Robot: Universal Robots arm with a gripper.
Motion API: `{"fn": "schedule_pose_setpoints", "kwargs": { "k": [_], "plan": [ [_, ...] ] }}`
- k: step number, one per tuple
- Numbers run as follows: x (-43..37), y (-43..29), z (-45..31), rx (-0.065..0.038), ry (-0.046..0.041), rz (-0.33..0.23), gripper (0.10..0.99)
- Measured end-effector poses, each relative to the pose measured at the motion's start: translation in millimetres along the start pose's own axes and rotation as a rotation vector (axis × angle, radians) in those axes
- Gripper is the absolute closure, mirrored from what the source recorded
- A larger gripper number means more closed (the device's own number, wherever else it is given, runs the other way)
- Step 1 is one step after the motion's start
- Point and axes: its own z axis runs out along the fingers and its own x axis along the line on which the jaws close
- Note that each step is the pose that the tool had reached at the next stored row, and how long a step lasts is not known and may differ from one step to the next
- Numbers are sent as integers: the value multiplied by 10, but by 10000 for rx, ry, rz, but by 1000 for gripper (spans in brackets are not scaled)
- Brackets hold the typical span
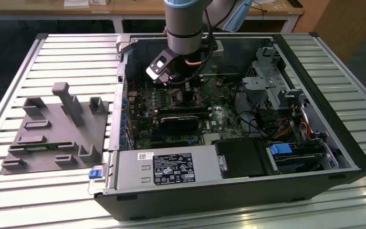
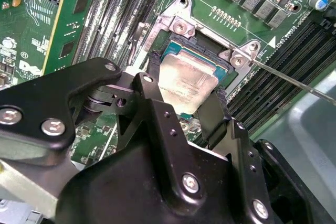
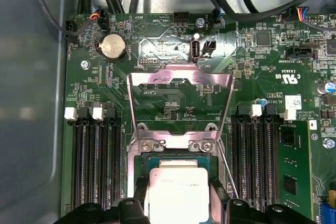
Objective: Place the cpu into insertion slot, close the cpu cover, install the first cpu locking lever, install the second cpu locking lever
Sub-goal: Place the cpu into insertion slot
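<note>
Gripper [image 2: 185, 100] low over the motherboard, its two black fingers [image 2: 152, 95] drawn in against opposite edges of the cpu [image 2: 188, 80], apparently pinching it. The chip lies within or barely above the insertion slot [image 2: 170, 45] (whether it is fully seated cannot be told). Judged light, rigid and flat with a smooth metal top, it is best held by its side edges; the contacts beneath are probably fragile, so tilting or sliding would be risky. In the first wrist view the cpu cover [image 3: 157, 80] stands swung open beyond the socket, a thin locking lever [image 3: 228, 174] runs beside it, and memory slots [image 3: 94, 166] flank both sides, leaving little lateral room.
</note>
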Motion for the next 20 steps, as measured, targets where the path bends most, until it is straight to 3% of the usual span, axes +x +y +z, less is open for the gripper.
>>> {"fn": "schedule_pose_setpoints", "kwargs": {
  "k": [7,10,20],
  "plan": [
    [0,-2,15,0,5,0,545],
    [0,-2,16,0,70,6,545],
    [-1,-7,17,1,79,7,545]
  ]
}}
